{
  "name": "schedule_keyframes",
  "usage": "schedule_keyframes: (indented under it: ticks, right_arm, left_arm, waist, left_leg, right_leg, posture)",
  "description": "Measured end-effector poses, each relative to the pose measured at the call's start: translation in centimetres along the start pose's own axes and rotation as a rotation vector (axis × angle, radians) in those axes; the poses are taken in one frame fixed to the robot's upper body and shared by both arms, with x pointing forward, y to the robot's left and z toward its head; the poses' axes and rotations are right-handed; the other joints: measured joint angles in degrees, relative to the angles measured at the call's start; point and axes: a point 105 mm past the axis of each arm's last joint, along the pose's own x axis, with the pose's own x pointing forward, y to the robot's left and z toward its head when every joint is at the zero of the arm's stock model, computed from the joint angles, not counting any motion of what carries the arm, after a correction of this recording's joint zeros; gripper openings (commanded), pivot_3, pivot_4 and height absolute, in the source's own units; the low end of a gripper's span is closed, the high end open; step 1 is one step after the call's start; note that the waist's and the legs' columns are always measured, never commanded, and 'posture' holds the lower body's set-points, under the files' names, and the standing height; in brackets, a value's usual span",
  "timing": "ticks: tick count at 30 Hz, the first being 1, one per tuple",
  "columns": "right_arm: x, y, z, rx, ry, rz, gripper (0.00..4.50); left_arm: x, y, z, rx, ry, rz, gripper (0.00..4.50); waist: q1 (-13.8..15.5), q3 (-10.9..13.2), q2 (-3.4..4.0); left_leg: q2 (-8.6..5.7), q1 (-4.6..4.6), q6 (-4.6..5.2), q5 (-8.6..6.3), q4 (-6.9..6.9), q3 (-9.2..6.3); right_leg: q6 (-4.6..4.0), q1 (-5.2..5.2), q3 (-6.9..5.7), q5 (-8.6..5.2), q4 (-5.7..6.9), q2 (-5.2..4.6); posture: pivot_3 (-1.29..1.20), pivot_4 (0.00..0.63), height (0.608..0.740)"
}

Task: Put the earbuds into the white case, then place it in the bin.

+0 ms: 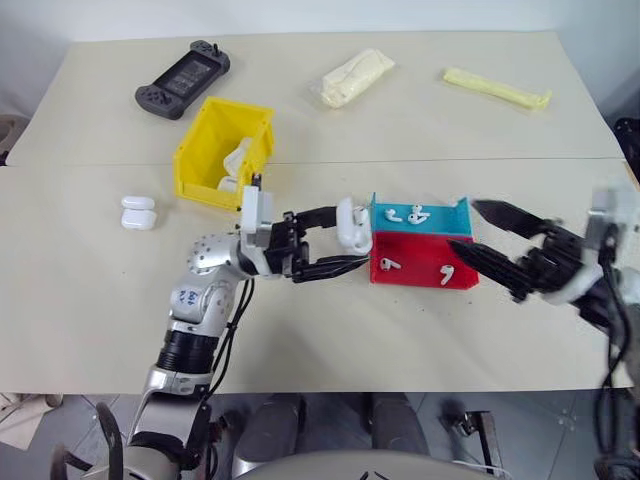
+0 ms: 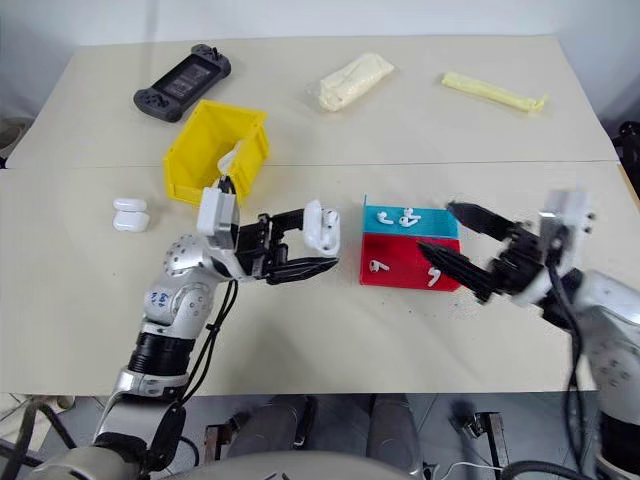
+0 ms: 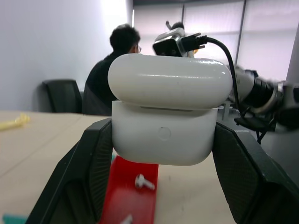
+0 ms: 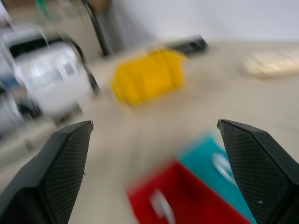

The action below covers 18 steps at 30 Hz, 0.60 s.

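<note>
My left claw [image 1: 345, 245] grips the white case [image 1: 351, 224] (lid open). My right claw [image 1: 480, 240] gapes empty beside the red tray [image 1: 420, 262].

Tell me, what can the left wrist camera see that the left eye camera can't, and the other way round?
Left wrist view: a person sitting with their back turned, and a dark chair beside them.

Left eye view: the yellow bin, a black game controller and one spare white case lying on the table.

Both: the white case squeezed in the left pincer, and the red tray with earbuds in it.
</note>
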Motion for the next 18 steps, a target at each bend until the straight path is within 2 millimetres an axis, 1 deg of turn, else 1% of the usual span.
schedule_keyframes:
  ticks: [2, 4, 6, 9, 12, 13, 15, 17, 18]
  right_arm:
    - [-2.3, -0.8, -1.7, -0.062, 0.128, -0.018, 4.47]
    - [-3.8, -2.1, -2.2, -0.107, 0.161, -0.06, 4.47]
    - [-4.5, -3.3, -1.8, -0.164, 0.171, -0.098, 4.47]
    - [-4.1, -4.3, -1.1, -0.232, 0.201, -0.086, 4.47]
    - [-2.6, -4.6, -0.5, -0.287, 0.236, -0.016, 4.47]
    - [-1.6, -4.8, -0.3, -0.294, 0.258, 0.015, 4.47]
    - [1.3, -5.7, 0.7, -0.329, 0.341, 0.076, 4.47]
    - [3.4, -6.4, 1.9, -0.378, 0.409, 0.099, 4.47]
    - [4.2, -6.7, 2.3, -0.389, 0.435, 0.108, 4.47]
  left_arm:
    - [-0.4, -0.3, -0.3, 0.011, 0.017, -0.009, 2.79]
    - [-0.7, -0.5, -0.6, 0.011, 0.03, -0.001, 2.79]
    - [-0.6, -0.4, -0.6, 0.022, 0.026, 0.005, 2.79]
    - [-0.3, -0.3, -0.5, 0.034, 0.014, 0.02, 2.79]
    - [-0.1, -0.2, -0.6, 0.037, 0.012, 0.035, 2.79]
    - [-0.1, -0.3, -0.7, 0.038, 0.013, 0.042, 2.79]
    - [0.0, -0.3, -1.0, 0.031, 0.013, 0.054, 2.79]
    - [0.6, -0.6, -1.1, 0.028, -0.006, 0.042, 2.79]
    - [0.9, -0.6, -1.1, 0.026, -0.008, 0.038, 2.79]
  waist:
    - [-0.01, 0.0, 0.0]
    - [-0.08, 0.01, -0.01]
    - [-0.28, 0.0, 0.01]
    - [-0.32, 0.0, 0.04]
    - [-0.22, 0.0, 0.03]
    - [-0.21, 0.0, 0.04]
    - [-0.84, 0.04, 0.13]
    - [-0.71, 0.04, 0.13]
    - [-0.55, 0.04, 0.13]
  left_leg:
    - [0.0, 0.03, 0.03, 0.01, 0.0, 0.03]
    - [0.01, 0.08, 0.04, 0.02, 0.03, 0.07]
    - [0.04, 0.16, 0.03, 0.02, 0.04, 0.16]
    - [0.07, 0.17, 0.02, 0.03, 0.03, 0.2]
    - [0.04, 0.14, 0.02, 0.03, 0.04, 0.19]
    - [0.04, 0.13, 0.02, 0.03, 0.06, 0.18]
    - [0.06, 0.12, 0.03, 0.03, 0.07, 0.4]
    - [0.16, 0.08, 0.0, 0.03, 0.04, 0.31]
    - [0.17, 0.03, -0.01, 0.04, -0.02, 0.25]
  right_leg:
    - [0.01, 0.05, 0.0, 0.0, -0.02, 0.0]
    - [0.04, 0.09, 0.03, 0.02, -0.04, -0.01]
    - [0.04, 0.09, 0.1, 0.02, -0.1, 0.0]
    - [0.04, 0.07, 0.13, 0.02, -0.09, 0.02]
    - [0.04, 0.07, 0.13, 0.02, -0.14, -0.01]
    - [0.04, 0.06, 0.13, 0.02, -0.15, -0.02]
    - [0.03, -0.03, 0.15, 0.12, -0.16, -0.06]
    - [0.0, -0.07, 0.02, 0.12, -0.24, -0.03]
    - [-0.01, -0.09, -0.03, 0.13, -0.31, -0.02]
  posture:
    - [0.0, 0.15, 0.74]
    - [0.0, 0.15, 0.74]
    - [0.0, 0.15, 0.74]
    - [0.0, 0.15, 0.74]
    - [0.0, 0.15, 0.74]
    - [0.0, 0.15, 0.74]
    - [0.0, 0.15, 0.74]
    - [0.0, 0.15, 0.74]
    - [0.0, 0.15, 0.74]
